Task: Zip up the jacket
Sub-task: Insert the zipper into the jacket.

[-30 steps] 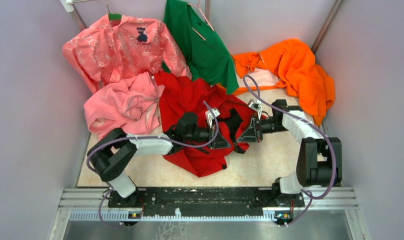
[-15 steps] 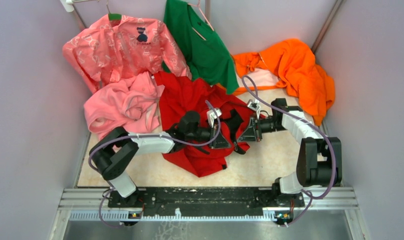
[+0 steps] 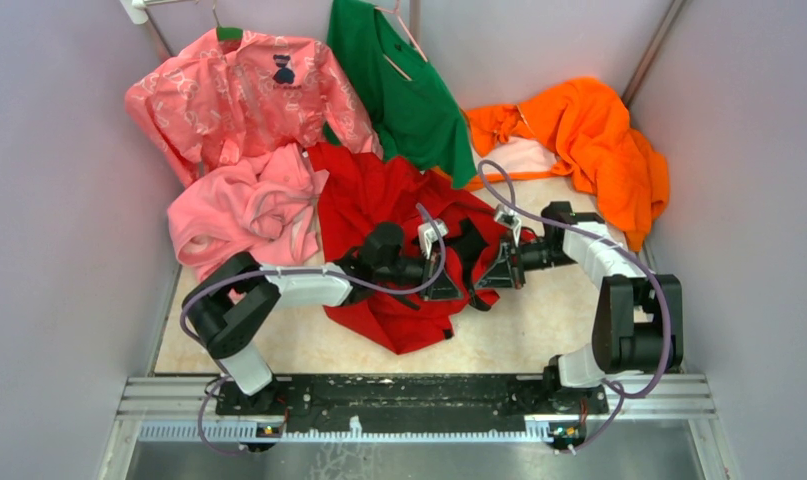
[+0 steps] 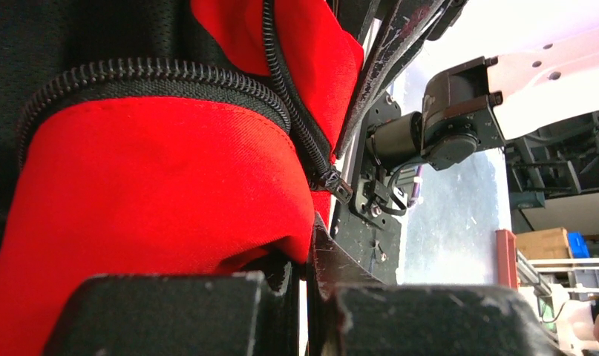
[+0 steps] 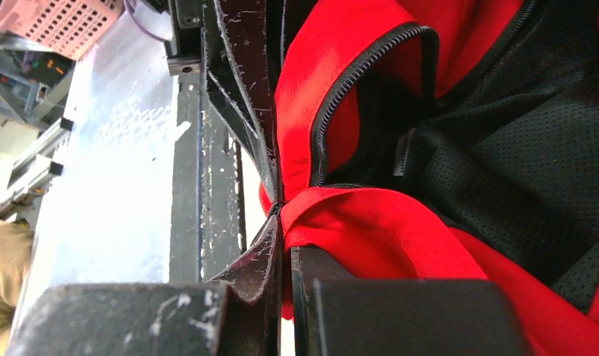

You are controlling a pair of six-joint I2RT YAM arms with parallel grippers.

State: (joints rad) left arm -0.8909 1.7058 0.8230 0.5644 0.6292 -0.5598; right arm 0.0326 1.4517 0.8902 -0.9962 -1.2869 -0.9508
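The red jacket (image 3: 374, 195) lies crumpled mid-table with its black mesh lining (image 5: 519, 148) showing at the open zipper. My left gripper (image 3: 447, 287) and right gripper (image 3: 483, 279) face each other closely over its front. The left gripper (image 4: 309, 256) is shut on a fold of red cloth beside the zipper teeth (image 4: 155, 70); the zipper slider (image 4: 339, 185) hangs just beyond its tips. The right gripper (image 5: 283, 222) is shut on the red edge where another row of zipper teeth (image 5: 355, 70) curves up. The two zipper rows stand apart.
A pink fleece (image 3: 244, 205) lies left of the jacket, with a pink patterned shirt (image 3: 239, 90) and a green shirt (image 3: 399, 80) hanging behind. An orange garment (image 3: 589, 140) lies at the back right. Walls close in both sides; a metal rail (image 3: 409, 395) runs along the near edge.
Both grippers, still gripping the cloth, have edged slightly closer together; the left arm has shifted a little to the right.
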